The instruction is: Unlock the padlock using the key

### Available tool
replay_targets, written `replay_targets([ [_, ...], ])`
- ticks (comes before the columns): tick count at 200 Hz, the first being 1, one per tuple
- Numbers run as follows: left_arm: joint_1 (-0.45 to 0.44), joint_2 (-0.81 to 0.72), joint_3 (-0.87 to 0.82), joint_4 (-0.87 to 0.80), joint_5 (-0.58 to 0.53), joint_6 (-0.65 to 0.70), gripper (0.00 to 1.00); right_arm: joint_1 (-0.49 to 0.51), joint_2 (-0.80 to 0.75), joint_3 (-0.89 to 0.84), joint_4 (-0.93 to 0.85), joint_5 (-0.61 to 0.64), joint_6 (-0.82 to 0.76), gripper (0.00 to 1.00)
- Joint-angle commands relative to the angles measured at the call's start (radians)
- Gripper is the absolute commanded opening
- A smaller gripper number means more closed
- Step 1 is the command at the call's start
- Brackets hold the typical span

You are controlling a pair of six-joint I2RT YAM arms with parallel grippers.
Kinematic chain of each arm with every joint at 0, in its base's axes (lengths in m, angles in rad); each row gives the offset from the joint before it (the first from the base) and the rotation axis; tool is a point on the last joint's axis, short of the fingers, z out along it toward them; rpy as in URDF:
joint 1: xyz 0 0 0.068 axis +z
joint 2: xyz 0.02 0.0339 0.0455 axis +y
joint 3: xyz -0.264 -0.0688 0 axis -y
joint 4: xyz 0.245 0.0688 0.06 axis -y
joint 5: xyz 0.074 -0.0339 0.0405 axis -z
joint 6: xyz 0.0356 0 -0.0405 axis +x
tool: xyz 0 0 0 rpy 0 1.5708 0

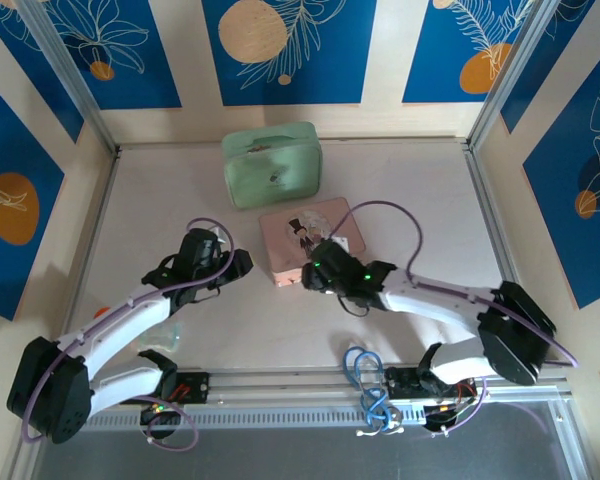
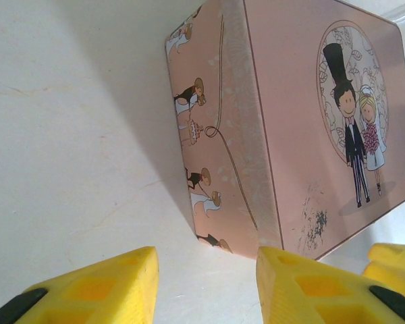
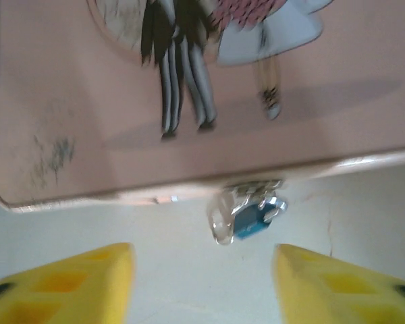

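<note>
The pink illustrated box (image 1: 325, 225) lies flat at mid table. In the right wrist view the tiny blue padlock (image 3: 251, 220) hangs from the latch on the edge of the pink box (image 3: 202, 88), with a silvery loop (image 3: 223, 223) beside it. I cannot tell whether that loop is the key. My right gripper (image 3: 202, 283) is open, a little short of the padlock, with nothing between its yellow fingers (image 3: 74, 283). My left gripper (image 2: 206, 283) is open too, and it faces the near corner of the box (image 2: 304, 135). From above, the left gripper (image 1: 242, 265) sits left of the box and the right gripper (image 1: 308, 278) at its near edge.
A mint green case (image 1: 272, 165) stands just behind the pink box. Walls with metal rails close the table (image 1: 160, 200) on the left, back and right. Blue cables (image 1: 365, 385) coil near the arm bases at the front edge.
</note>
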Motion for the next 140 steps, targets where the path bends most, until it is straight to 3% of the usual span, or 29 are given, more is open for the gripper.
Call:
replay_targets([
  [1,-0.013,0.007,0.018,-0.009,0.019,-0.025,0.43,-0.118,-0.063,-0.161,0.253,-0.195,-0.127,0.43],
  [14,-0.035,0.021,0.031,0.000,0.011,-0.036,0.43,-0.172,-0.084,-0.236,0.359,-0.258,-0.117,0.24],
  [28,-0.072,0.043,0.052,0.001,-0.005,-0.041,0.43,-0.194,-0.083,-0.284,0.428,-0.275,-0.098,0.15],
  [44,-0.116,0.073,0.077,0.001,-0.023,-0.046,0.43,-0.196,-0.063,-0.317,0.492,-0.288,-0.089,0.15],
  [68,-0.154,0.102,0.089,0.010,-0.045,-0.059,0.43,-0.197,-0.035,-0.340,0.536,-0.281,-0.087,0.27],
  [140,-0.166,0.156,0.137,-0.002,-0.060,-0.056,0.42,-0.154,0.091,-0.290,0.570,-0.252,-0.098,0.14],
])
